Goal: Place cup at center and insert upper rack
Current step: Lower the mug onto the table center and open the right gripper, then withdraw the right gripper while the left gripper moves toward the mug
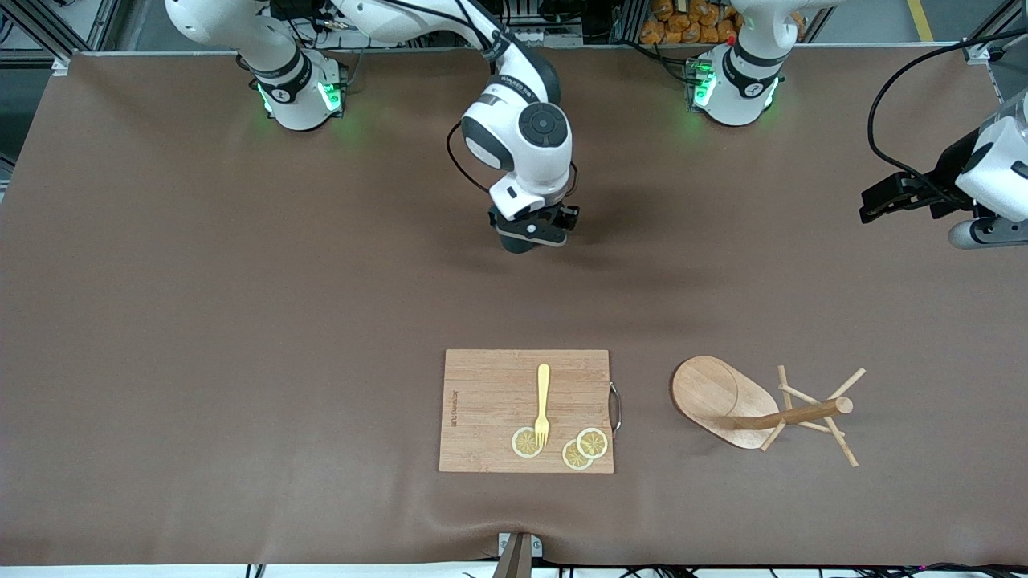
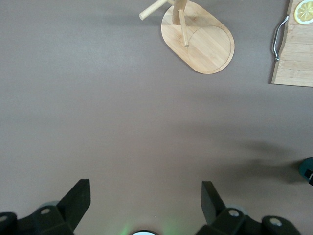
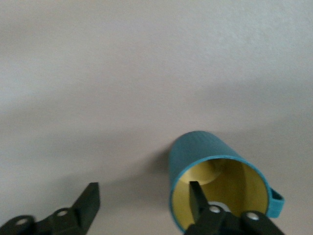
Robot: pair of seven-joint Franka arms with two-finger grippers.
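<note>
The teal cup [image 3: 205, 156], yellow inside, stands upright on the brown table about midway between the arms' ends, farther from the front camera than the cutting board. My right gripper [image 3: 143, 188] is open right over it: one finger [image 3: 194, 196] reaches inside the rim, the other stands well clear outside. From the front, the cup [image 1: 514, 243] is mostly hidden under that gripper [image 1: 534, 233]. The upper rack [image 1: 715, 397] stands upright beside the board, toward the left arm's end, pole pointing up. My left gripper [image 2: 145, 185] waits open, high over that end.
A wooden cutting board [image 1: 490, 401] with a yellow fork [image 1: 543, 401] and three lemon slices [image 1: 580, 448] lies near the table's front edge. Its metal handle [image 1: 616, 408] faces the rack's base.
</note>
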